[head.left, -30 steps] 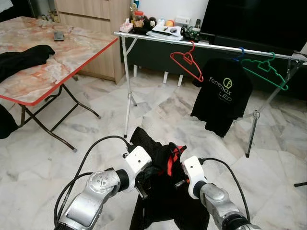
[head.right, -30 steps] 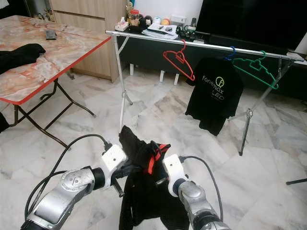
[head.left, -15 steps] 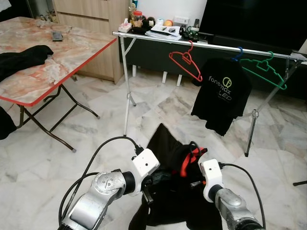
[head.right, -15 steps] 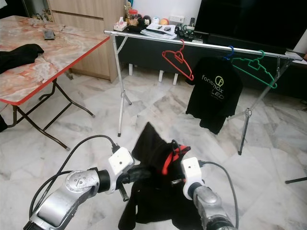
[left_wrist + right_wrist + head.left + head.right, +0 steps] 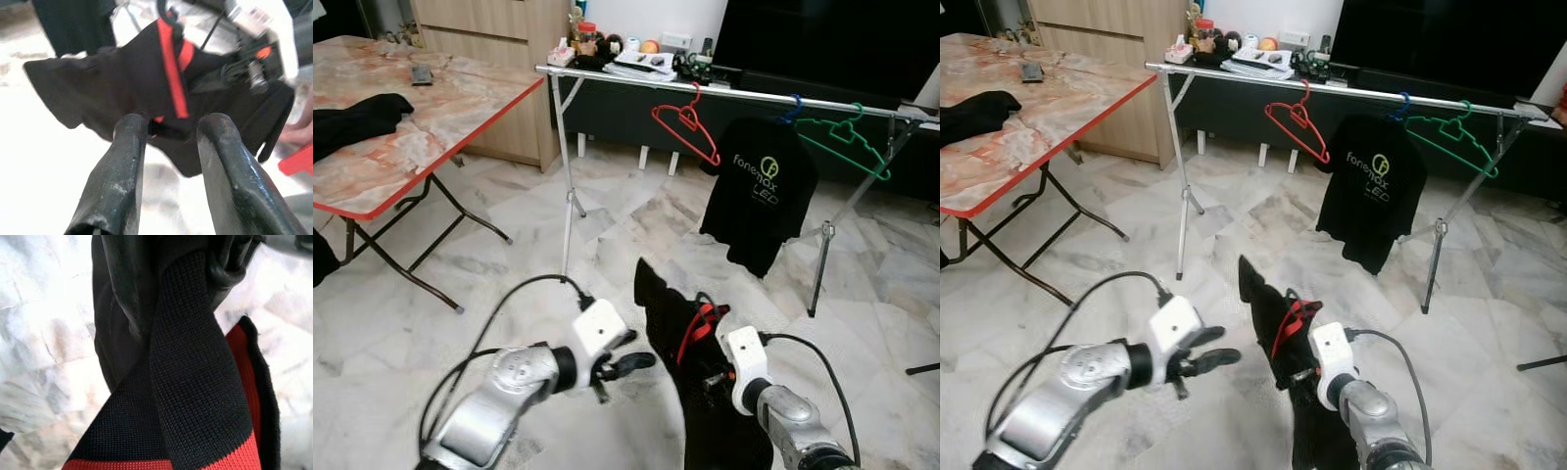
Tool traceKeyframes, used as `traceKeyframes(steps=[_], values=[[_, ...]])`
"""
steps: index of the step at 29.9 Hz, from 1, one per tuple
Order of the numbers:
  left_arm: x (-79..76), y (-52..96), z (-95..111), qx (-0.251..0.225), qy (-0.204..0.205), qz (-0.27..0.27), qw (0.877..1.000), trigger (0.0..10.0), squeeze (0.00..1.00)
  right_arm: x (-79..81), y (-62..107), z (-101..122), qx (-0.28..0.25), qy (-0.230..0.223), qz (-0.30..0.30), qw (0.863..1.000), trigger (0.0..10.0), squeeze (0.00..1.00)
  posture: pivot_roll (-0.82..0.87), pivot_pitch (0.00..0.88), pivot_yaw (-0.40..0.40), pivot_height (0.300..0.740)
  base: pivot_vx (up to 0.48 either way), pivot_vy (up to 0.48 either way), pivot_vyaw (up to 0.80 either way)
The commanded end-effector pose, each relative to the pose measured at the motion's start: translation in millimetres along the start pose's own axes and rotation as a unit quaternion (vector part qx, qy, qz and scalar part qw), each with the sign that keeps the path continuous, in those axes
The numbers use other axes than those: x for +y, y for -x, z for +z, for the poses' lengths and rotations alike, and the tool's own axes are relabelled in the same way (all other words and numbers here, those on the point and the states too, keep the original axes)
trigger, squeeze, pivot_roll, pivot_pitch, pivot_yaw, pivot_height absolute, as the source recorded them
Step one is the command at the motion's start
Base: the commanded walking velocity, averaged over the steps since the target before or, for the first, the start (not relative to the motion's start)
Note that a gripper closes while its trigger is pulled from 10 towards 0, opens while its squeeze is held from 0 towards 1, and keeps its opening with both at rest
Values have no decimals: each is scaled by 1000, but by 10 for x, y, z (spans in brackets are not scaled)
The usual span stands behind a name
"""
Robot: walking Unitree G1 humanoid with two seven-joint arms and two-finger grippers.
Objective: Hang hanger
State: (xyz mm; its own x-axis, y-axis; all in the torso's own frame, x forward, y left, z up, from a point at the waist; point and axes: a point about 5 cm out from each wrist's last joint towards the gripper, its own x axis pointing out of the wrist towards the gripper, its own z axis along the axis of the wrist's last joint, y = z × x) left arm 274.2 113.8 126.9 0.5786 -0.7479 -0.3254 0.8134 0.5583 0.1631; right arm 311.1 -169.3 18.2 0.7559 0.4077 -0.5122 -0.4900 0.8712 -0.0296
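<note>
A black garment [image 5: 671, 318] with red trim hangs low in front of me over the marble floor. My right gripper [image 5: 710, 377] is shut on it from below right; the right wrist view has black knit fabric [image 5: 195, 382] close up. My left gripper [image 5: 634, 351] stands open and holds nothing, just left of the garment and apart from it. Its two fingers [image 5: 124, 161] point at the garment. Ahead stands the silver clothes rack [image 5: 734, 94], carrying a bare red hanger [image 5: 687, 123], a black printed T-shirt [image 5: 759, 191] and a green hanger [image 5: 847, 137].
A folding table [image 5: 382, 166] with a red edge stands at the left, dark clothing [image 5: 352, 116] on it. Behind the rack are a wooden cabinet [image 5: 499, 29], a low shelf of small items [image 5: 626, 54] and a dark screen [image 5: 822, 39]. The rack's legs [image 5: 566, 196] splay outward.
My left gripper has let go of the garment and drawn away to the left, fingers open. The garment now hangs narrower from the right gripper alone. The camera shifted slightly.
</note>
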Motion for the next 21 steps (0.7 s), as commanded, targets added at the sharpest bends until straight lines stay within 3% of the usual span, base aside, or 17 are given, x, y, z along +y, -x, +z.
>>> traceKeyframes(steps=[1, 4, 9, 18, 19, 21], values=[[-2, 74, -26, 9, -11, -2, 1000, 10000, 1000, 43, -66, 212, -5, 66, 38, 997, 0, 0, 142, 58, -88, 740, 0, 0, 0], [-3, 134, -95, 26, -17, -5, 1000, 10000, 1000, 59, -92, 347, -5, 99, 73, 992, 0, 0, 145, 57, -91, 740, 0, 0, 0], [-26, 177, -192, 51, -28, -12, 998, 10000, 1000, 64, -88, 512, -16, 111, 128, 985, 0, 0, 145, 56, -91, 740, 0, 0, 0], [-29, 286, -256, 77, -50, -23, 996, 10000, 1000, 77, -20, 500, 32, 165, 229, 959, 0, 0, 151, 45, -93, 740, 0, 0, 0], [-11, 336, -231, 73, -60, -29, 995, 10000, 0, 76, -2, 469, 48, 182, 245, 951, 0, 0, 157, 40, -96, 740, 0, 0, 0], [-14, 349, -223, 71, -60, -33, 995, 10000, 0, 79, 3, 456, 53, 184, 251, 949, 0, 0, 161, 35, -98, 740, 0, 0, 0]])
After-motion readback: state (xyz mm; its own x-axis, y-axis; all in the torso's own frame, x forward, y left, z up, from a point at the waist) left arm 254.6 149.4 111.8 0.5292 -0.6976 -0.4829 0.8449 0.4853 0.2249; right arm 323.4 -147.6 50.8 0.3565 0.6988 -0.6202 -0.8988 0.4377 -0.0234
